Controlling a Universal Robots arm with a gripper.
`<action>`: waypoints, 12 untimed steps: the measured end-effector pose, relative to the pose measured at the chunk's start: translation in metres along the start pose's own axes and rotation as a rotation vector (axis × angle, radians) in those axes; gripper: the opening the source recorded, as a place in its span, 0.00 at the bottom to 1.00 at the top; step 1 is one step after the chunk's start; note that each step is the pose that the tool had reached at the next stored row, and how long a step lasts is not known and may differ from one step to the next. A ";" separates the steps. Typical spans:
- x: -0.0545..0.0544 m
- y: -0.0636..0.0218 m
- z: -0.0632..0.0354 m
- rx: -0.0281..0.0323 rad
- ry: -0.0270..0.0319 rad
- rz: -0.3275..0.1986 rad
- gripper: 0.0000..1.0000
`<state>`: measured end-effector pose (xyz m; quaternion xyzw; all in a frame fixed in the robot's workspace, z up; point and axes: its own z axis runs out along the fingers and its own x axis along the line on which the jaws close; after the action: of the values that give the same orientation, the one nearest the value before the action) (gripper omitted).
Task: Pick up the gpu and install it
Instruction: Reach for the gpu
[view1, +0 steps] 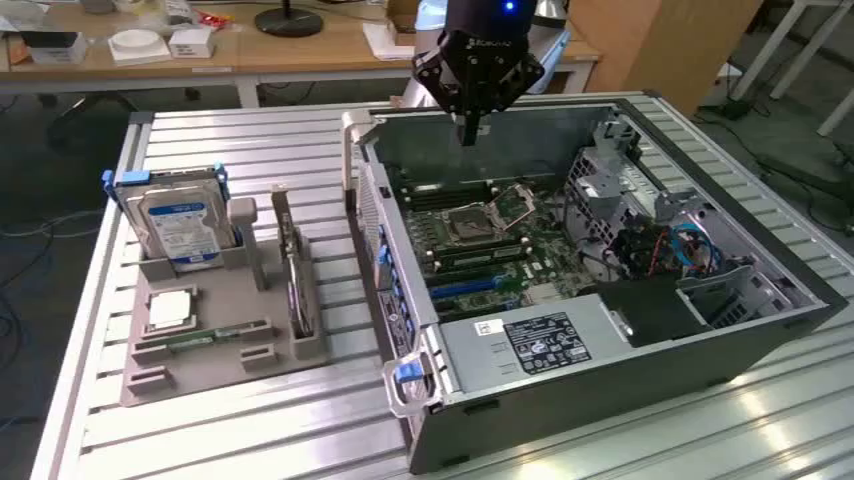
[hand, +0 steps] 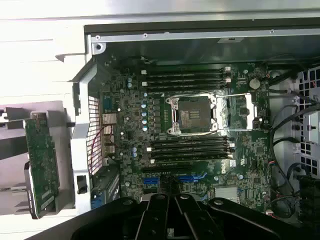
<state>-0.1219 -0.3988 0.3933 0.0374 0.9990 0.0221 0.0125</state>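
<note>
**Desk:** Exterior view first. Where is the gpu from your gripper?

**Operator:** I have the gripper (view1: 470, 130) hanging over the far end of the open computer case (view1: 601, 400). As far as I can judge, its fingers are pinched together on nothing. The gpu (view1: 296, 275) is outside the case, toward the exterior view's left and nearer the camera, standing on edge in the grey holder (view1: 220, 368). Its long axis runs far to near, roughly along the case's side wall, and that wall stands between the card and the gripper. The hard drive (view1: 180, 225) stands further left in the same holder, apart from the card.

**Desk:** Surface and room?

**Operator:** The holder and the case both sit on a slatted metal table (view1: 200, 140). Above the card I see open air, and the holder's posts hug it low down.

**Desk:** And the wrist view?

**Operator:** I'm looking down on the mainboard (hand: 200, 150) and its open processor socket (hand: 192, 115). The gripper (hand: 172, 197) tips meet over the board's edge. The gpu (hand: 42, 162) shows as a green card beyond the case wall, well apart from the tips and not yet picked up.
</note>
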 end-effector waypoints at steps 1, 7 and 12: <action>0.000 0.0000 0.0000 0.0000 -0.0001 0.000 0.10; 0.000 0.0000 0.0000 0.0000 -0.0001 0.000 0.10; 0.009 -0.0007 -0.0002 0.0000 -0.0001 0.000 0.10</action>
<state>-0.1308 -0.3988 0.3933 0.0375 0.9990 0.0221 0.0125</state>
